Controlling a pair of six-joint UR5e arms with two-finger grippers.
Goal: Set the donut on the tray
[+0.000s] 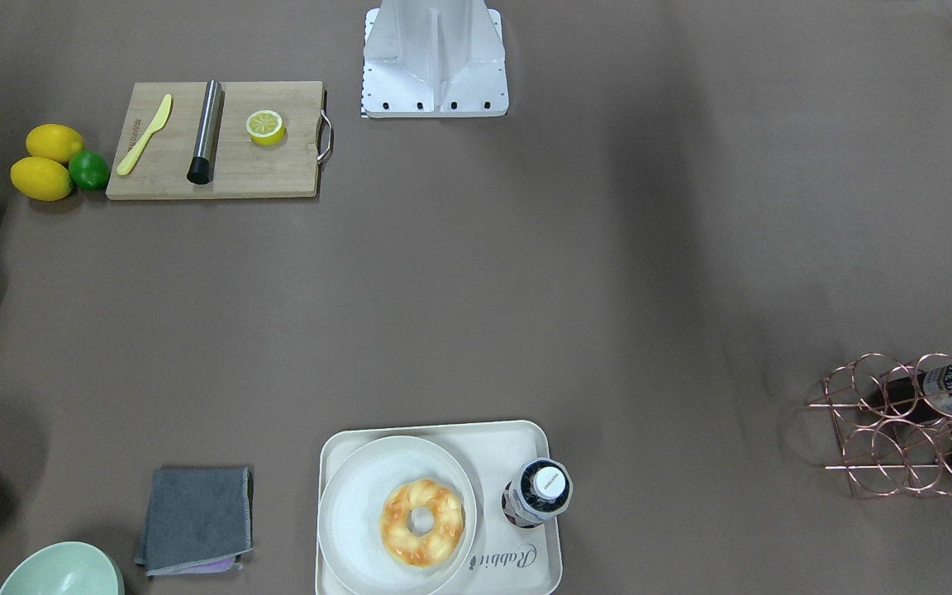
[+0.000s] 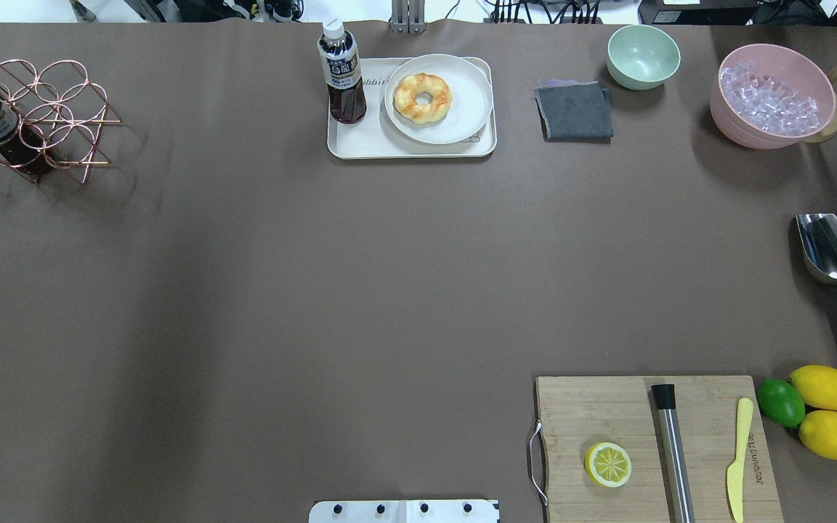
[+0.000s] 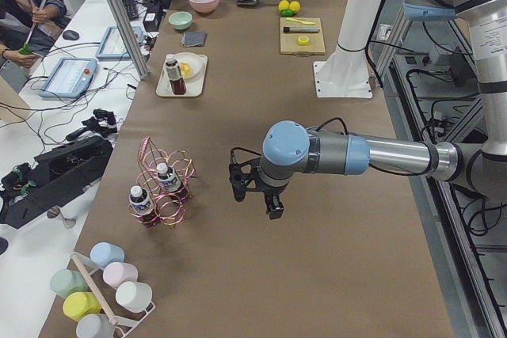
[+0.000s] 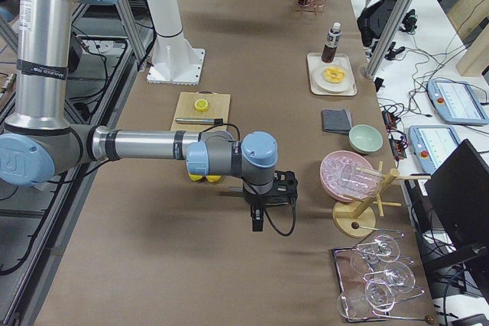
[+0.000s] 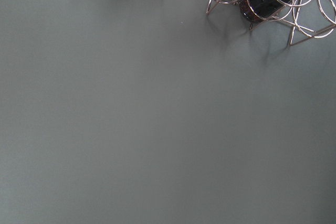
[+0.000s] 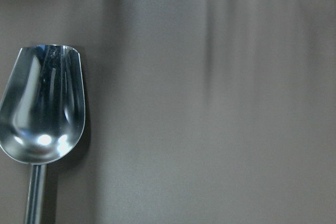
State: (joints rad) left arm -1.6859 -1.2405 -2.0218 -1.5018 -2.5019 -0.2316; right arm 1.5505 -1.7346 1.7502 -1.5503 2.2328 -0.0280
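The donut (image 1: 422,522) lies on a round off-white plate (image 1: 356,496) that stands on the cream tray (image 1: 517,442) at the table's far edge from the robot; the donut also shows in the overhead view (image 2: 423,97) with the tray (image 2: 360,144). A dark drink bottle (image 1: 538,492) stands on the tray beside the plate. My left gripper (image 3: 255,192) hangs over bare table near the copper rack, far from the tray. My right gripper (image 4: 269,198) hangs near the pink bowl. Both show only in the side views, so I cannot tell whether they are open or shut.
A copper wire rack (image 2: 26,120) holds bottles at the left. A grey cloth (image 2: 575,110), green bowl (image 2: 642,57), pink ice bowl (image 2: 771,94) and metal scoop (image 2: 833,258) are at the right. A cutting board (image 2: 651,450) carries a lemon half, a metal rod and a yellow knife.
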